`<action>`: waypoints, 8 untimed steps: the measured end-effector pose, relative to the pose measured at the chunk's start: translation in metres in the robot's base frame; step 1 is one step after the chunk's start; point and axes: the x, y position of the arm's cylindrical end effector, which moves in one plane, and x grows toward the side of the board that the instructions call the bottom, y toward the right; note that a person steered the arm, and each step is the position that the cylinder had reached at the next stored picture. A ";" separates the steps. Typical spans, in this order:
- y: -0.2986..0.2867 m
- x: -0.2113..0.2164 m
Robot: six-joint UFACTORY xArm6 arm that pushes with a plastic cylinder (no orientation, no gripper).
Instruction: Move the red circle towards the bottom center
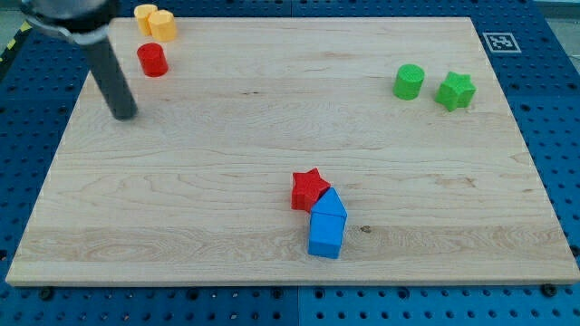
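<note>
The red circle (152,60) is a short cylinder near the top left of the wooden board (272,136). My tip (123,114) rests on the board below and slightly to the left of the red circle, a short way apart from it. The rod slants up toward the view's top left corner. A red star (309,188) lies near the bottom centre, touching a blue triangular block (330,206), which touches a blue cube (325,235).
Two yellow blocks (156,21) sit at the top left edge, just above the red circle. A green cylinder (409,81) and a green star (456,91) sit at the right. A fiducial marker (499,42) lies off the board's top right corner.
</note>
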 end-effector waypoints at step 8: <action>0.142 0.035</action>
